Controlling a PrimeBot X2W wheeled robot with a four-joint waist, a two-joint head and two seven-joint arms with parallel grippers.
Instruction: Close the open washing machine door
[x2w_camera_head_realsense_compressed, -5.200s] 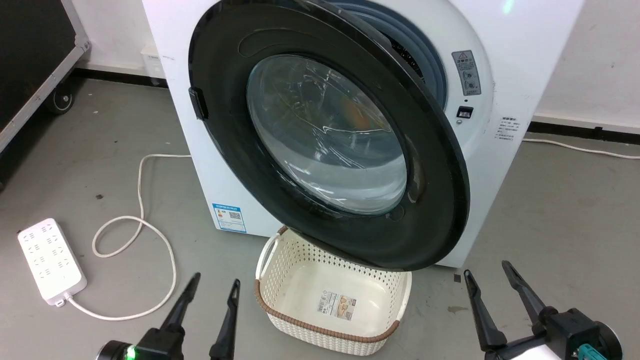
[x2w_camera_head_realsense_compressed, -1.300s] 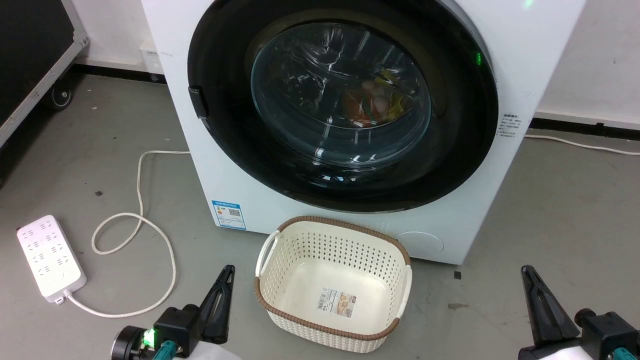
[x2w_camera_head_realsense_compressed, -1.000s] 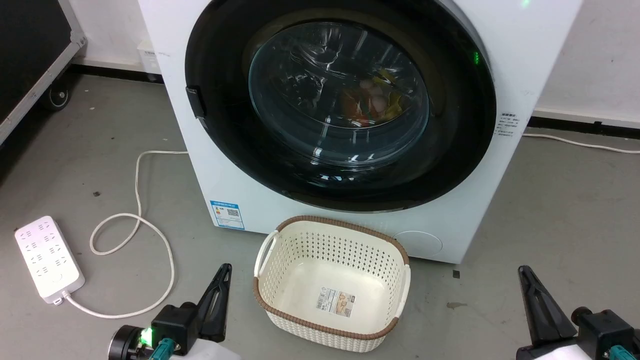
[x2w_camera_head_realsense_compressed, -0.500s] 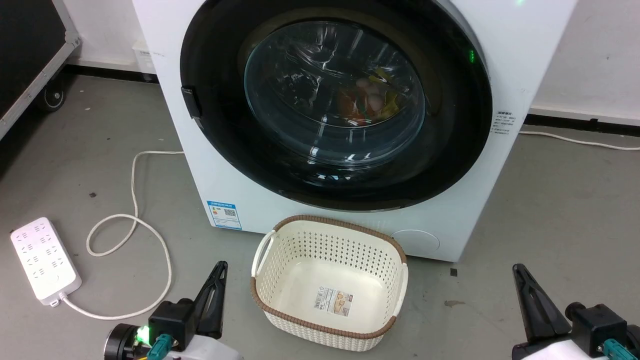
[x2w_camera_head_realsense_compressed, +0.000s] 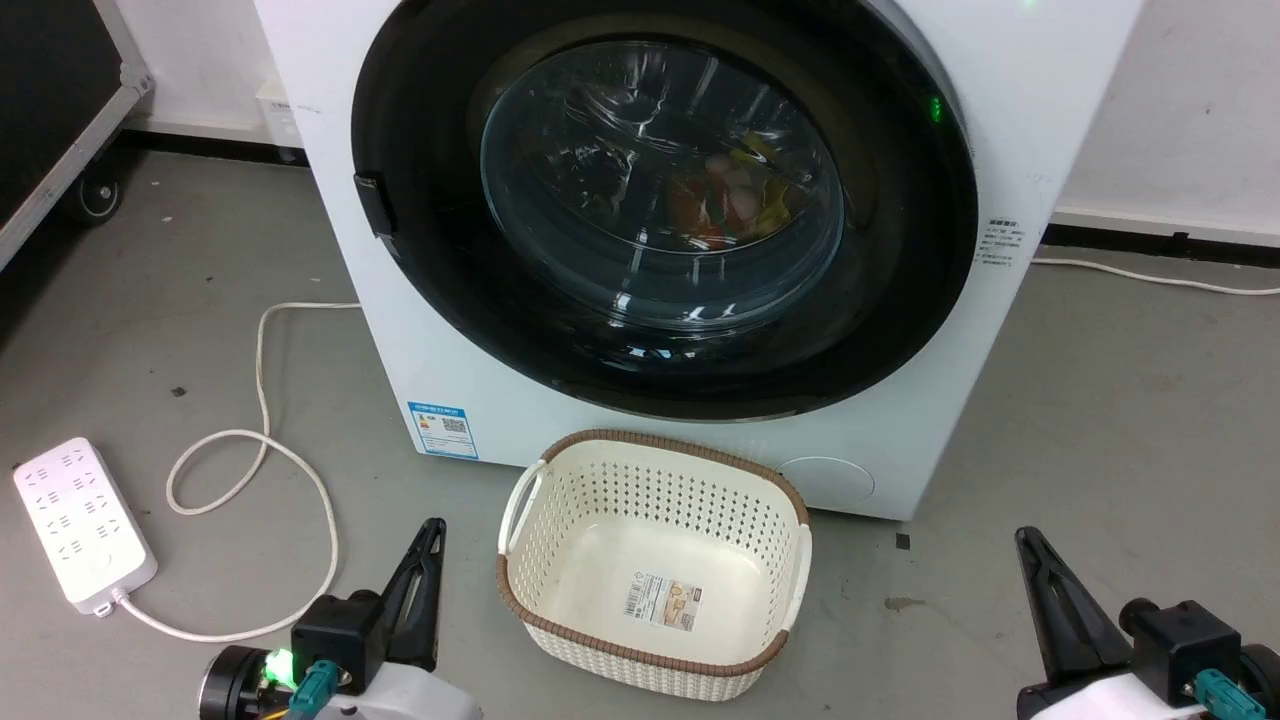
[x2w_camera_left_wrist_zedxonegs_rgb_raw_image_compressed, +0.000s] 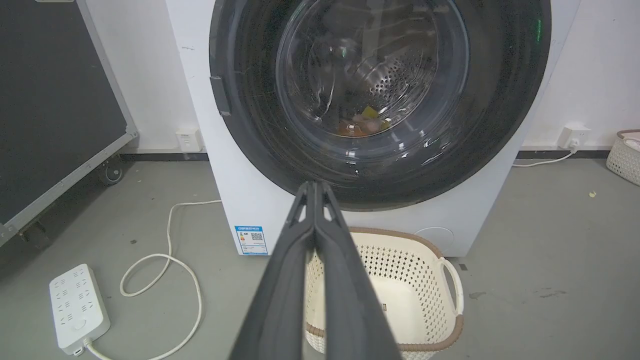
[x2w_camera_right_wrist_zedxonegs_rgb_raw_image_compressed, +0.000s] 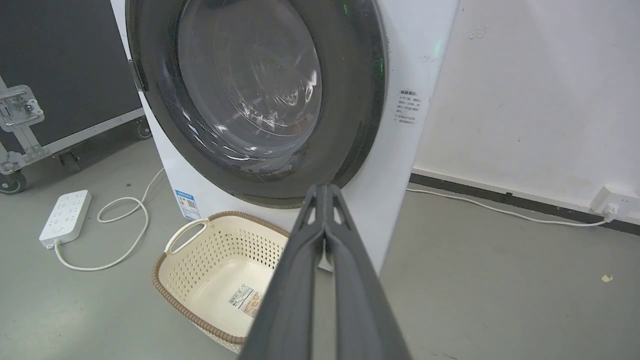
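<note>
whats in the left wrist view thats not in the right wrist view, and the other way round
Left wrist view: the shut left gripper, a white wall box left of the washing machine, and part of a second basket at the right edge.
Right wrist view: the shut right gripper, a metal latch on the black case, and small printed text on the machine's white front.
Both: the closed washing machine door, the cream basket before it, and the power strip.

Left end effector (x2w_camera_head_realsense_compressed: 432, 530) and right end effector (x2w_camera_head_realsense_compressed: 1026, 540) held low, both closed.
</note>
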